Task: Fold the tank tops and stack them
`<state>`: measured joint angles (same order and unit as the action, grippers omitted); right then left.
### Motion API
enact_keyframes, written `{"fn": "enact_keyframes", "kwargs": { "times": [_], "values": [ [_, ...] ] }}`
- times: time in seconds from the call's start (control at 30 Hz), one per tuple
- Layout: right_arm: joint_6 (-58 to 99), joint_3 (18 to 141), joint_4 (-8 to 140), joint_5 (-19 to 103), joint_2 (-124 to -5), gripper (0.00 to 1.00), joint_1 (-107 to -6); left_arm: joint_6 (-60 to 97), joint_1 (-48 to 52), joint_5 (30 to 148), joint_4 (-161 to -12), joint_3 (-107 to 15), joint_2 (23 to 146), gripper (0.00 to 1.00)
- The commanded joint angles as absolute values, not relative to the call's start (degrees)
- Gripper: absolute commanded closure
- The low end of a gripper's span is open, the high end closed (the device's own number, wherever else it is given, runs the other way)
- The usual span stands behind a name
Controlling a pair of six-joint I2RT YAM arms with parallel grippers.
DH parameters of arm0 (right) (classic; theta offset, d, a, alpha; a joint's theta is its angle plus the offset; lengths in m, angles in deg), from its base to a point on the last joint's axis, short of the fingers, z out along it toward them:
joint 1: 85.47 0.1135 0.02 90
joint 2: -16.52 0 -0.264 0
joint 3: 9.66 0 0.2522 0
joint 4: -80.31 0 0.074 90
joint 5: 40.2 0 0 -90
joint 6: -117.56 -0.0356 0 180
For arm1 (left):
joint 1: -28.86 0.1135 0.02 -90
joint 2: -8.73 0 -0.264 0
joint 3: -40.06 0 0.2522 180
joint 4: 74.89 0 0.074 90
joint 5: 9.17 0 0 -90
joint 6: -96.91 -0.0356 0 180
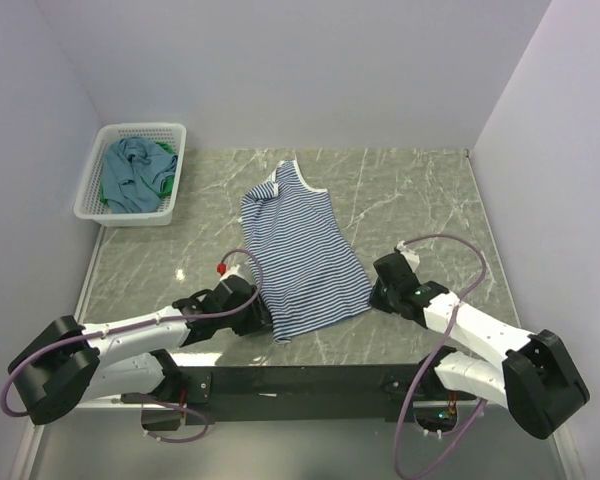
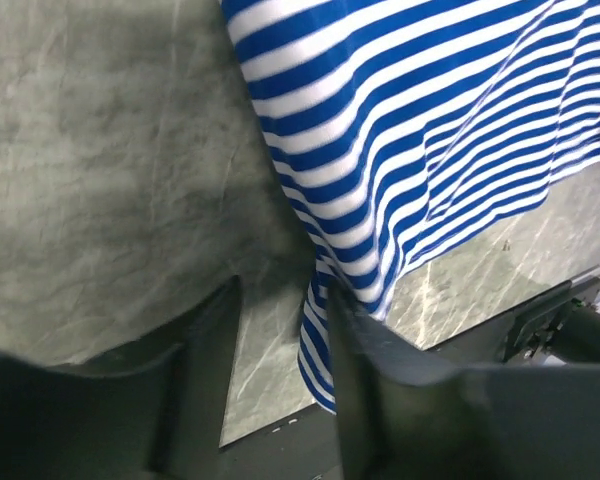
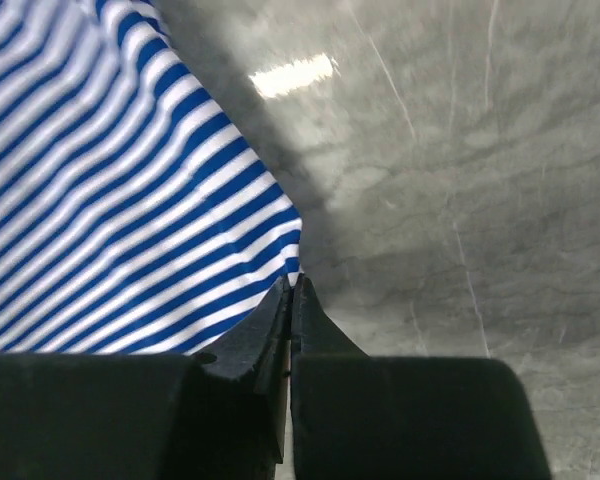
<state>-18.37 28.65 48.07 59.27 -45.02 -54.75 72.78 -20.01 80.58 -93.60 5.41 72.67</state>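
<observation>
The navy-and-white striped tank top [image 1: 300,255] lies spread flat mid-table, neck toward the back. My left gripper [image 1: 268,318] is at its near-left hem corner and stands open. In the left wrist view the striped hem [image 2: 325,340] hangs between the fingers [image 2: 205,380], close against the right one. My right gripper [image 1: 373,292] is at the near-right hem corner, jaws shut, pinching the tip of the striped cloth [image 3: 100,200] at the fingertips [image 3: 292,285]. The teal-blue top [image 1: 130,175] and the green top [image 1: 166,183] lie bunched in the basket.
A white lattice basket [image 1: 145,128] sits at the back left corner of the marble table [image 1: 420,200]. White walls close in the back and both sides. A dark rail [image 1: 300,380] runs along the near edge by the arm bases.
</observation>
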Motion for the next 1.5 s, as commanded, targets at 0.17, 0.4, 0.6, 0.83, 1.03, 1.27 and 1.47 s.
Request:
{"fn": "enact_keyframes", "kwargs": {
  "times": [0.17,0.4,0.6,0.83,1.03,1.27,1.47],
  "values": [
    [-12.6,44.4,39.9,68.1,-38.3,1.0,-54.9,71.9,-20.9,78.4,-95.2,4.1,66.3,0.64],
    [-6.6,57.5,35.3,75.2,-40.9,1.0,-55.0,70.1,-22.2,81.5,-90.6,5.8,65.6,0.71],
    [-2.3,66.1,35.9,79.7,-46.6,1.0,-59.6,69.7,-23.8,81.1,-89.1,2.4,73.1,0.66],
    [0.0,70.3,37.1,78.7,-56.1,1.0,-67.7,71.9,-28.0,81.0,-80.4,-4.3,86.0,0.38],
    [-1.3,69.7,37.1,75.8,-56.7,1.0,-70.3,82.2,-29.7,72.0,-79.9,-11.7,97.2,0.37],
    [-2.1,67.0,36.8,75.4,-52.9,1.0,-70.8,99.3,-30.2,63.9,-93.8,-24.5,107.7,0.41],
    [-2.6,66.0,37.0,74.1,-51.9,1.0,-71.1,104.9,-31.1,62.1,-102.9,-31.6,115.2,0.51]
  ]
}}
